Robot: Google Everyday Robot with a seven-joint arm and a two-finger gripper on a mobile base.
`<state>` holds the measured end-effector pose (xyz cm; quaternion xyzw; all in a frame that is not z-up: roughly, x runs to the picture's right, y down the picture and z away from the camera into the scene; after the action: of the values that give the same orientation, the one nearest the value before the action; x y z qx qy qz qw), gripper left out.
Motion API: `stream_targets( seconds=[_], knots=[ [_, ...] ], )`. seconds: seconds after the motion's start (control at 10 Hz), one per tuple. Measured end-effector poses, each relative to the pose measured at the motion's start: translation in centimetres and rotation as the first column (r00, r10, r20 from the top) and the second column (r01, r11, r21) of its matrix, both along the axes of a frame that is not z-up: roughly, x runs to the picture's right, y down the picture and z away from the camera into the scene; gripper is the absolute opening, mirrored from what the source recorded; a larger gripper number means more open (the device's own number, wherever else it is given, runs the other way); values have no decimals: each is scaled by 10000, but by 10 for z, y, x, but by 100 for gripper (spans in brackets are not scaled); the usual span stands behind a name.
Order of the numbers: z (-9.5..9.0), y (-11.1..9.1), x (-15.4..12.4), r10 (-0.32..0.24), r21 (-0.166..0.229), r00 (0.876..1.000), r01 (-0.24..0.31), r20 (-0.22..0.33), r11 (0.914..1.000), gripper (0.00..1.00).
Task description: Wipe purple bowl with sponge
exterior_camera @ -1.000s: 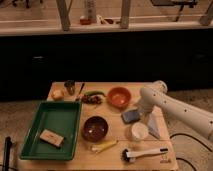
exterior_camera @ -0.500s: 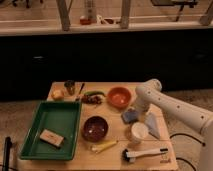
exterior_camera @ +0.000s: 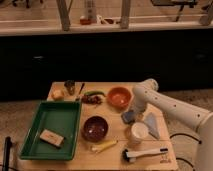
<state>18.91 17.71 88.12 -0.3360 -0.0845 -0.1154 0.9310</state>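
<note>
The purple bowl (exterior_camera: 95,128) is seen upright near the middle of the worktop (exterior_camera: 114,119), just right of the green tray (exterior_camera: 60,119) and well in front of the orange bowl (exterior_camera: 119,97). The sponge (exterior_camera: 128,117) lies to the purple bowl's right, apart from it, between the orange bowl and a white cup (exterior_camera: 138,132). The gripper (exterior_camera: 134,113) is held low over the sponge, at the end of the white arm (exterior_camera: 170,107) that reaches in from the right. It appears to touch the sponge's far edge, though contact cannot be confirmed, and whether it is open or closed cannot be told. A grey-blue cloth (exterior_camera: 152,125) is spread just right of the cup and sponge. A tan block (exterior_camera: 52,137) rests in the tray (toward its near left corner). A yellow item (exterior_camera: 104,146) is laid in front of the purple bowl, and a brush (exterior_camera: 145,153) is set along the front edge, near the cup.
</note>
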Motion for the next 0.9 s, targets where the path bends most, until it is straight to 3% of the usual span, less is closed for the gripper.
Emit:
stream_targets(
  seconds=[0.4, 0.5, 0.9],
  knots=[
    [-7, -1, 1, 52, -49, 9999, -52, -94, 10000, 5],
    [-11, -3, 4, 55, -38, 9999, -55, -141, 10000, 0],
    [-24, -12, 22, 133, 119, 9994, -129, -316, 9998, 0]
  ],
)
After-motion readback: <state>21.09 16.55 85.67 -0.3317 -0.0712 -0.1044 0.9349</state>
